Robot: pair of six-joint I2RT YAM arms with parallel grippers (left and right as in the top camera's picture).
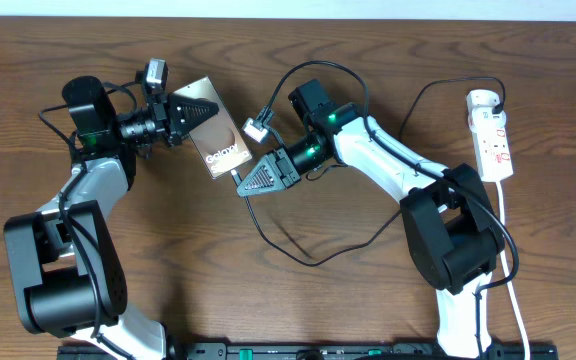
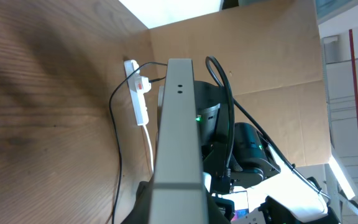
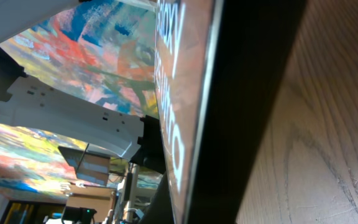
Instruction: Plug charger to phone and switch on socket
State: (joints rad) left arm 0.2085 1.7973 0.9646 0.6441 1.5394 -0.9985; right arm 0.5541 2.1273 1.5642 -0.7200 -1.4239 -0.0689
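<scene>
**Left pincer clamped on the phone, right pincer's tip at its near corner**

The left pincer (image 1: 190, 110) is closed on the far-left end of the phone (image 1: 218, 140), with one dark finger lying across the handset's top face. In the left wrist view the phone (image 2: 179, 137) shows edge-on, a pale grey slab running straight out from the grip. Seen from above, the handset slants from far left to near right, with its white Galaxy lettering toward the near end.

The right pincer (image 1: 253, 180) points left, its tip just beside the phone's near-right corner. From above only one ribbed finger shows and it covers the other. This pincer is shut, but whether it has hold of anything thin cannot be told. Its wrist view is filled by the phone's dark edge (image 3: 241, 124) and glossy lettered face, very close, with the wood grain of the table (image 3: 334, 93) to the right.

The charger (image 1: 311, 261) comes out from under that tip and drops toward the near side. It loops right across the table, then climbs past the right arm to the rounded far end of the socket (image 1: 494, 135). The socket lies lengthwise at the far right, well apart from the phone, with red marks on its top. Its white cord (image 1: 517, 300) trails toward the near edge. The left wrist view also shows the socket (image 2: 140, 99) beyond the phone.
</scene>
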